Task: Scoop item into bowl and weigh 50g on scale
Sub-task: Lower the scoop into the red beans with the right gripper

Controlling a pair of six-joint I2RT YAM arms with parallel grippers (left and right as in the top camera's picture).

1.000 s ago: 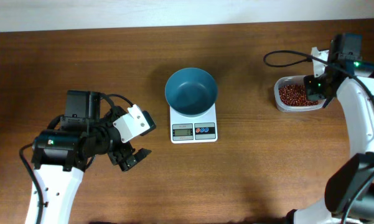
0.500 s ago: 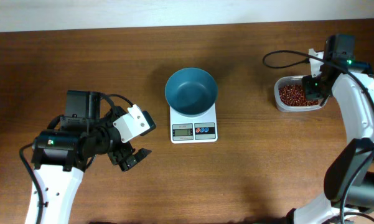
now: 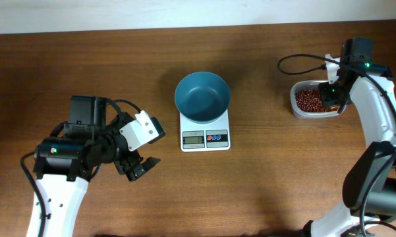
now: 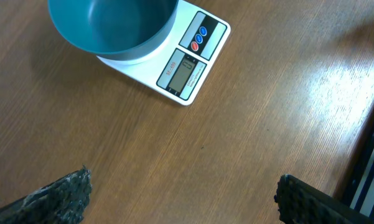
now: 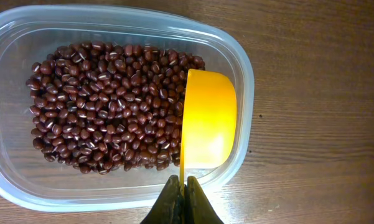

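The teal-blue bowl [image 3: 202,97] stands on the white scale [image 3: 205,137], also seen in the left wrist view as bowl [image 4: 112,28] and scale [image 4: 187,65]. The bowl looks empty. Red-brown beans [image 5: 106,106] fill a clear plastic tub [image 5: 25,180], which shows in the overhead view at the right [image 3: 311,100]. My right gripper [image 5: 183,193] is shut on the thin handle of a yellow scoop [image 5: 208,118], whose cup is turned on its side in the tub's right end against the beans. My left gripper [image 4: 180,199] is open and empty above bare wood, left of the scale [image 3: 137,164].
A black cable [image 3: 303,62] loops over the table by the right arm. The table's far edge meets a white wall [image 3: 184,13]. Dark table-edge structure shows at the right of the left wrist view [image 4: 370,168].
The right arm has moved slightly lower over the tub. The left arm, bowl and scale have not moved.
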